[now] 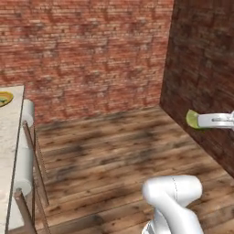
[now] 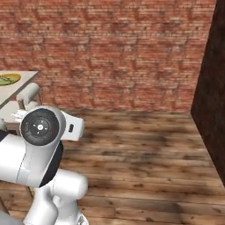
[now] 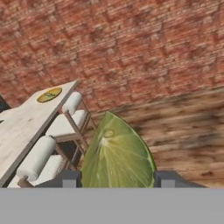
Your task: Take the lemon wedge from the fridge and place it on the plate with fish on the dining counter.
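My gripper point(image 3: 118, 178) is shut on the lemon wedge point(image 3: 117, 148), a yellow-green wedge that stands between the two finger tips in the hand view. In the left base view the gripper point(image 1: 197, 120) reaches in from the right edge, with the lemon wedge point(image 1: 191, 119) at its tip, high above the wooden floor. The plate with fish point(image 3: 49, 94) lies at the far end of the dining counter point(image 3: 24, 127), well away from the gripper. That plate point(image 1: 4, 98) sits at the left edge on the beige counter point(image 1: 10, 146), and the right base view has the plate point(image 2: 9, 79) at its left too. The fridge is out of view.
Wooden stools with pale cushions point(image 3: 39, 157) stand along the counter's near side point(image 1: 25, 160). A red brick wall point(image 1: 91, 50) closes the back and a dark brick wall point(image 1: 201, 68) the right. Open wooden floor point(image 1: 119, 151) lies between.
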You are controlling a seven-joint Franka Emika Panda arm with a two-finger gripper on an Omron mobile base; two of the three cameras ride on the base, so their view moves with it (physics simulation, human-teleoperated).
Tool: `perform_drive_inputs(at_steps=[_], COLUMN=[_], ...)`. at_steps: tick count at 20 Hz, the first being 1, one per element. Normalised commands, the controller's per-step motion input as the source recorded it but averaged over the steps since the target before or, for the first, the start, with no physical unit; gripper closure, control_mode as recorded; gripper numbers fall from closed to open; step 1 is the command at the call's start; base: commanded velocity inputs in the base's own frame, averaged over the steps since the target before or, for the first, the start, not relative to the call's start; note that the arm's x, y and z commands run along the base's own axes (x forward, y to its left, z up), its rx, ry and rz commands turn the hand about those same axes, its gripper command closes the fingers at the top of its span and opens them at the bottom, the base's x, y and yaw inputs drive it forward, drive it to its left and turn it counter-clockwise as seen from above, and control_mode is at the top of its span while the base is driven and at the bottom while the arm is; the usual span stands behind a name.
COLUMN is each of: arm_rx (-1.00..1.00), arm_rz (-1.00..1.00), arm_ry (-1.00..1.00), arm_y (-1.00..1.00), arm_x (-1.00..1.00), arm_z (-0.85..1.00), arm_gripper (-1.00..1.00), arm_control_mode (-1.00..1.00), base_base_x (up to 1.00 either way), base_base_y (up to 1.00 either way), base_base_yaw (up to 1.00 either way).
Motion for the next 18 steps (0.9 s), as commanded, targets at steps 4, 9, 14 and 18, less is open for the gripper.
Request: perform_drive_inputs(at_steps=[4, 9, 14, 18], arm_rx=[0.00, 0.00, 0.00, 0.00], arm_rz=[0.00, 0.00, 0.00, 0.00], arm_ry=[0.00, 0.00, 0.00, 0.00], arm_y=[0.00, 0.00, 0.00, 0.00], arm_x=[0.00, 0.00, 0.00, 0.00], arm_z=[0.00, 0.00, 0.00, 0.00], arm_gripper=[1.00, 1.00, 1.00, 1.00], arm_control_mode=[1.00, 1.00, 1.00, 1.00], base_base_x=[1.00, 1.00, 1.00, 1.00], base_base_y=[0.00, 0.00, 0.00, 0.00], base_base_yaw=[0.42, 0.48, 0.51, 0.59])
